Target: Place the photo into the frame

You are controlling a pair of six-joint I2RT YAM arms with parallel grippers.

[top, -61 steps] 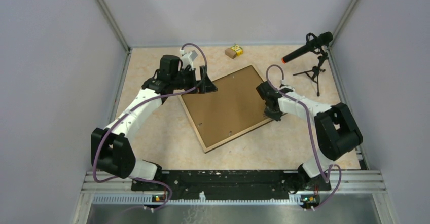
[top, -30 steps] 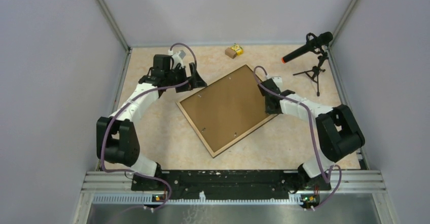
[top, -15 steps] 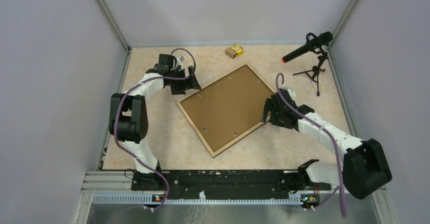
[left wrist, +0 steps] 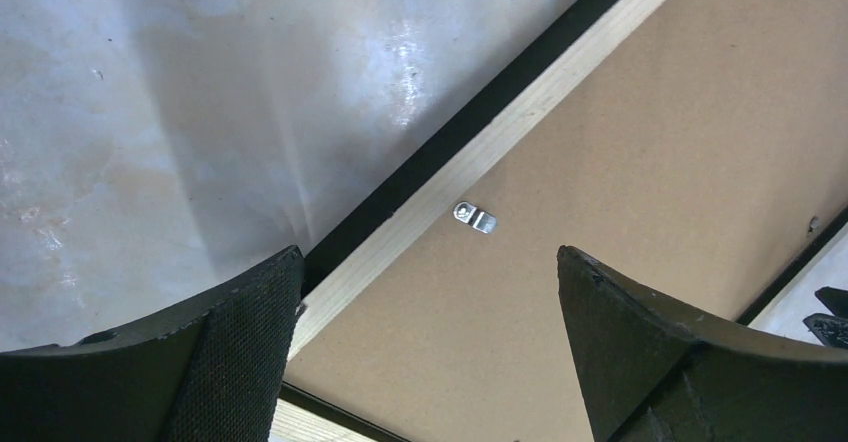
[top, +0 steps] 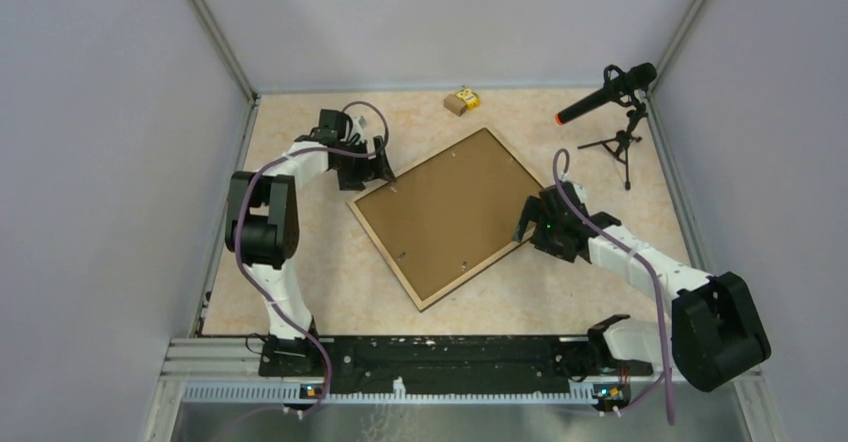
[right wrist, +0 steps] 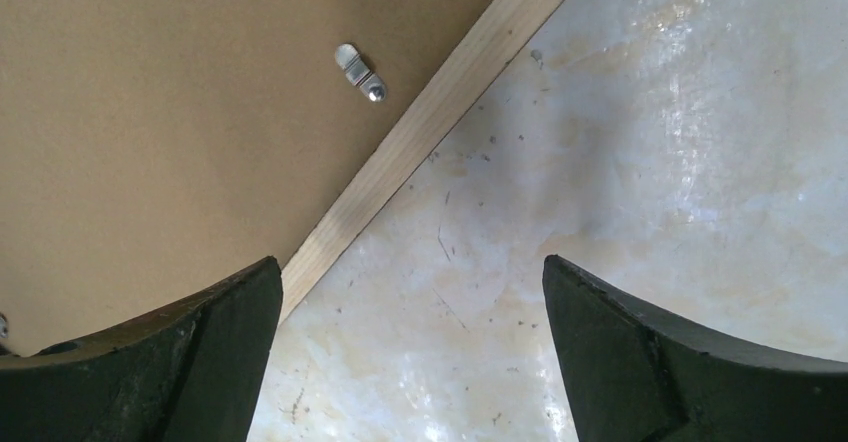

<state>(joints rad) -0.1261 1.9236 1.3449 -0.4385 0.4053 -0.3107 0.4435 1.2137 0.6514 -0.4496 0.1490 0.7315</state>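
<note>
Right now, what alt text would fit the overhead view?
A large picture frame lies face down and askew on a marbled table, its brown backing board showing inside a pale wood rim. A robot's left gripper and right gripper hover open at opposite edges.

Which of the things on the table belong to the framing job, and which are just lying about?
Belong to the job:
frame, lying back up
brown backing board sitting in it
metal turn clips on the board
The photo is not in view.

Lying about:
small box at the far edge
microphone on its tripod, far right
</note>
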